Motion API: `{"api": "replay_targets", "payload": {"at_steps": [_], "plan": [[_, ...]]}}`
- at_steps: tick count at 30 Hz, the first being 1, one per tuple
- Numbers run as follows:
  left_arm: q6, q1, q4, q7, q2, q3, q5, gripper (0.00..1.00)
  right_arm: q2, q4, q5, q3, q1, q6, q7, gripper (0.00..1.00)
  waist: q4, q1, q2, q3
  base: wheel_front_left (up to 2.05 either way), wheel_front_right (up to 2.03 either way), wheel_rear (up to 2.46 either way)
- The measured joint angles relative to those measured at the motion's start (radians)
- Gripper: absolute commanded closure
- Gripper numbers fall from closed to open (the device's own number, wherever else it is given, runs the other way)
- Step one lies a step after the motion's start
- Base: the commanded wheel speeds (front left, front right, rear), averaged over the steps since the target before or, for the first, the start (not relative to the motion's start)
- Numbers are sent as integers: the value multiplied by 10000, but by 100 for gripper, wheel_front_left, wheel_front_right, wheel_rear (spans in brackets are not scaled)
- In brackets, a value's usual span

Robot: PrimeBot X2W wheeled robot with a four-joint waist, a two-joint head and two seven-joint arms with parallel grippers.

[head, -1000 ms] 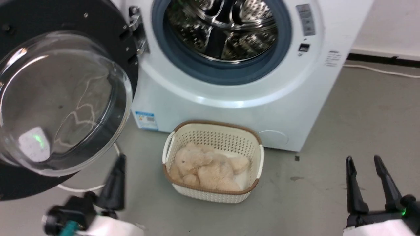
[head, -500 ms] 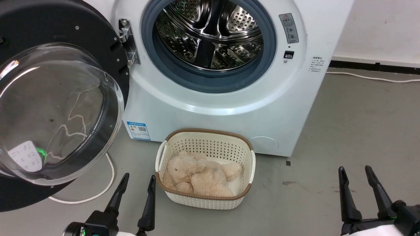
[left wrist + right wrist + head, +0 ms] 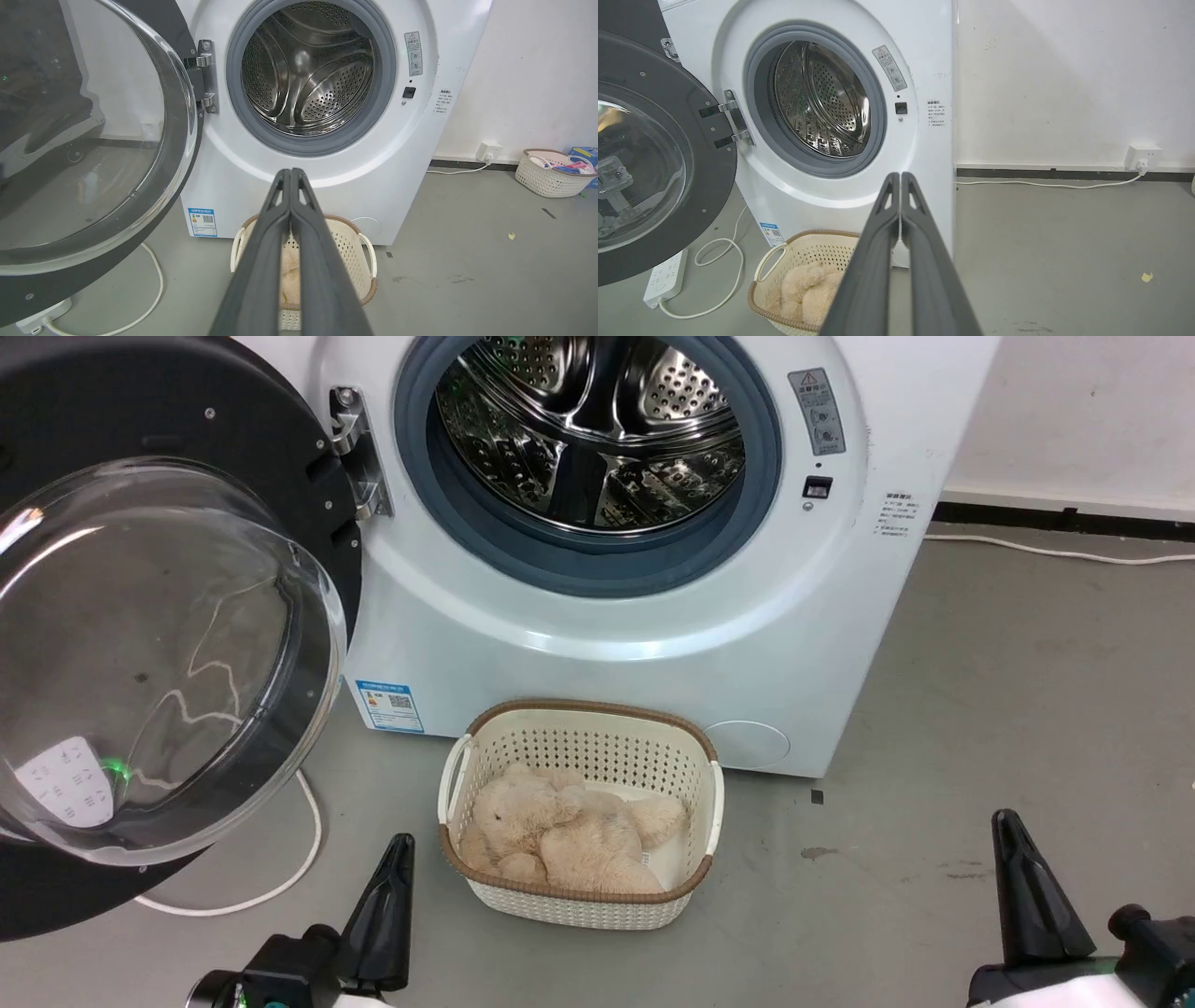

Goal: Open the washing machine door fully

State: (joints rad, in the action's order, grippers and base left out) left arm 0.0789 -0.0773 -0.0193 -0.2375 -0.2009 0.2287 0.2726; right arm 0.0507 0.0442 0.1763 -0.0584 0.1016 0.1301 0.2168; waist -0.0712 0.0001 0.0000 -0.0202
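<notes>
Left tool near washing machine door

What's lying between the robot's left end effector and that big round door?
In the head view, a loop of white cable on grey floor lies between the left end effector and the washing machine door.

Head view: washer at 12 o'clock. Its door, hinged on washer's left, stands out at 9–10. Basket on floor just in front of washer, at 6 o'clock, w/ soft toy in it. Cord on floor below door, at 8.
</notes>
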Motion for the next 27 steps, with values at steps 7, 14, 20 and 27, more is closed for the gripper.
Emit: {"api": "replay_targets", "payload": {"at_steps": [7, 14, 20, 27], "plan": [[-25, 2, 0, 132, 59, -144, -171, 100, 0, -13, -100, 23, -33, 0, -130, 100, 41, -1, 0, 12, 0, 0, 0], [-42, 7, 10, 257, 169, -242, -330, 100, 0, -36, -192, 59, -37, 0, -230, 100, 82, -1, 0, 24, 0, 0, 0], [-113, 12, 15, 359, 253, -372, -441, 100, 0, -52, -278, 84, -49, 0, -374, 100, 117, -1, 0, 33, 0, 0, 0], [-119, 25, 23, 523, 314, -499, -600, 100, 0, -75, -368, 119, -109, 0, -493, 100, 158, -1, 0, 45, 0, 0, 0]]}}
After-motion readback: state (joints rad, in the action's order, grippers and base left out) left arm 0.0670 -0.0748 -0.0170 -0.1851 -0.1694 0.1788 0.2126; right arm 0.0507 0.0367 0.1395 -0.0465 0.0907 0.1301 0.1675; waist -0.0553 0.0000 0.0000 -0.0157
